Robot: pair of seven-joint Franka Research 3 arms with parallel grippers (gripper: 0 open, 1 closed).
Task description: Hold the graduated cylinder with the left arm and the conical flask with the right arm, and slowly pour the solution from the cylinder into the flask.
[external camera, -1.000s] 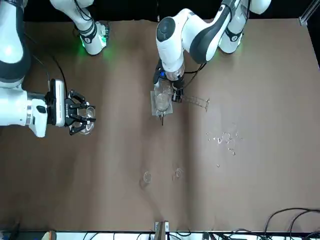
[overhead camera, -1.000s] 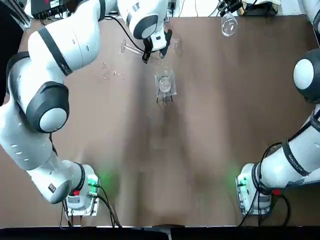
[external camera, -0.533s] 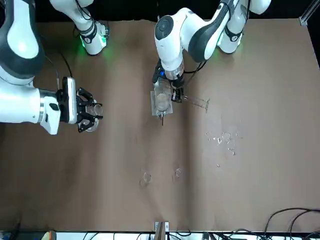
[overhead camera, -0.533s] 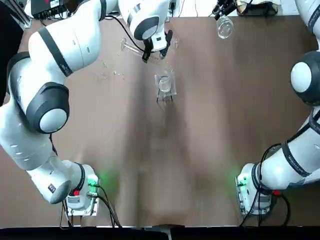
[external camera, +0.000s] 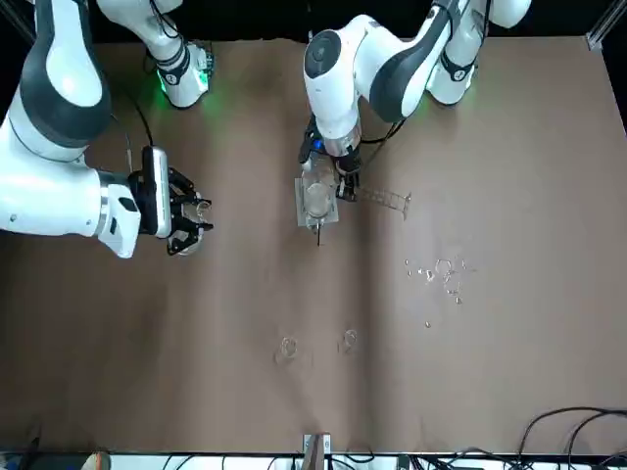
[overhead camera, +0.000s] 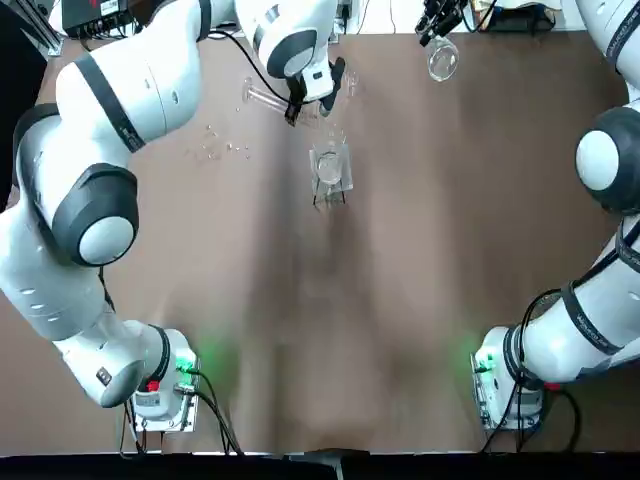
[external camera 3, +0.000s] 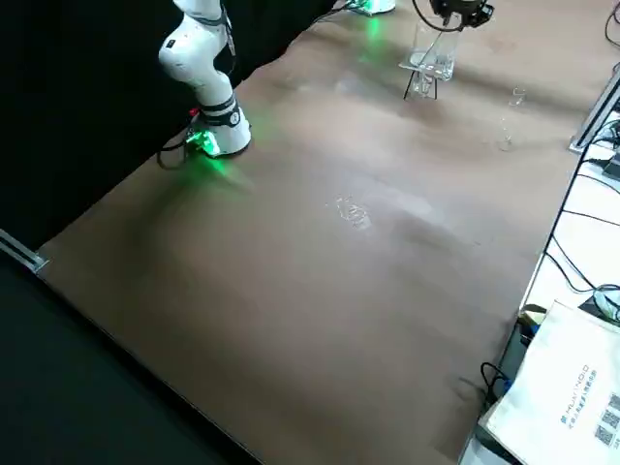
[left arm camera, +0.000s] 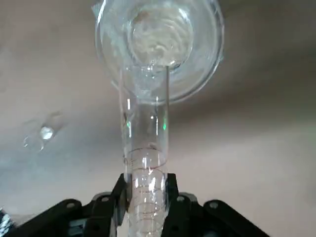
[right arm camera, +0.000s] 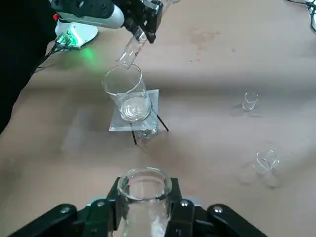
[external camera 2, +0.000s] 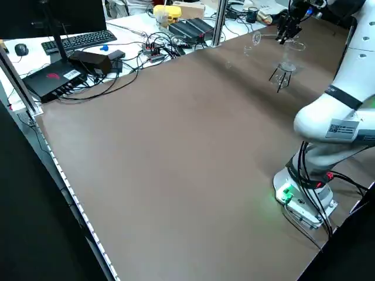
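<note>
The left hand (left arm camera: 147, 197) grips the cylinder (left arm camera: 145, 128) (graduations readable only as wrist-view rings).

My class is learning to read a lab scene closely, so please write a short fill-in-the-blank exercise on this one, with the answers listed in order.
1. The graduated cylinder is held by the robot's ____ gripper.
2. The open end of the cylinder is at the mouth of the ____ on the stand.
3. The jaws of the right gripper are closed on the ____.
4. The legs of the stand are coloured ____.

Missing words: left; beaker; conical flask; black.
</note>
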